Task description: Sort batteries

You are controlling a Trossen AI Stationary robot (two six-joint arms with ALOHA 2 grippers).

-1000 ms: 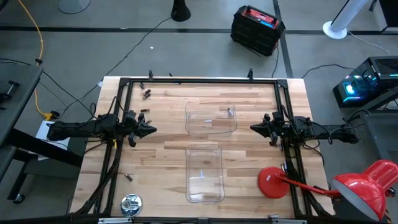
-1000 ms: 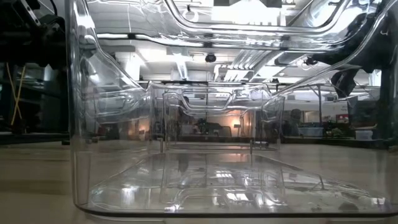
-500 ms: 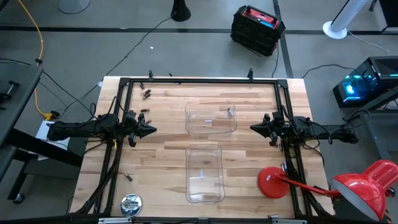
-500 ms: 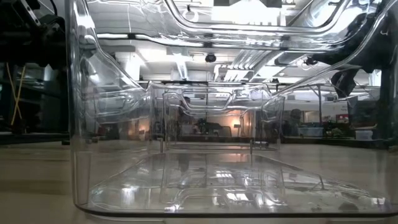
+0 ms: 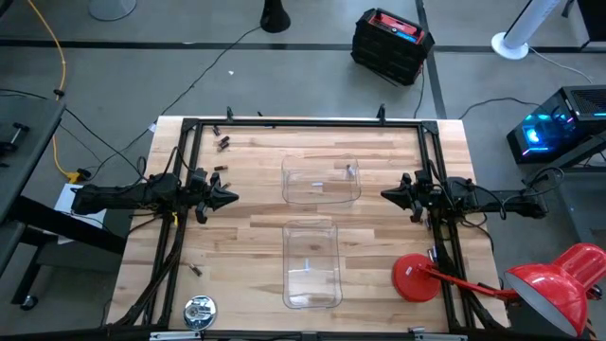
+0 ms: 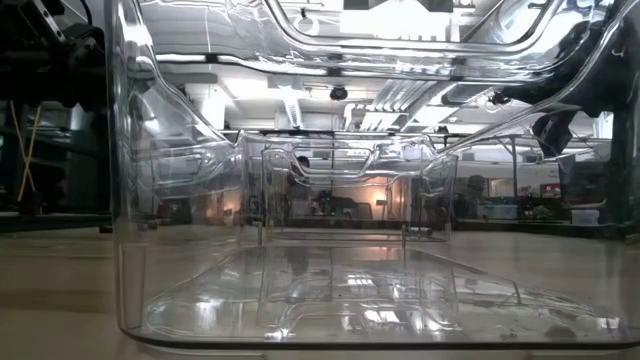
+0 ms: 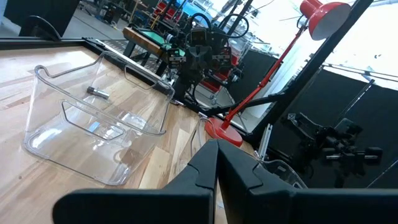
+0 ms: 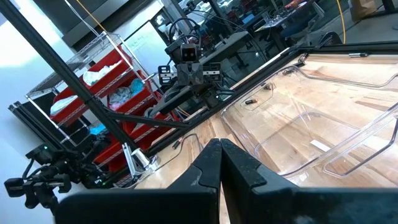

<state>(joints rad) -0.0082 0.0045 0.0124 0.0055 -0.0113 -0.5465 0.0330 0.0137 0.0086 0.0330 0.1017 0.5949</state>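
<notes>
Small dark batteries point(image 5: 223, 143) lie scattered near the table's far-left corner; both hands pinched together, empty.

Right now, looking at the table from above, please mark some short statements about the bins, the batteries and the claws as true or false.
1. Both claws are shut and hold nothing. True: left claw, right claw.
2. The far clear bin holds one battery. True.
3. The batteries near the far left corner lie inside a bin. False: they lie on the bare wooden table.
4. The red lamp stands beside the left arm. False: it stands near the right arm.
5. The near clear bin is full of batteries. False: none show in it.
</notes>
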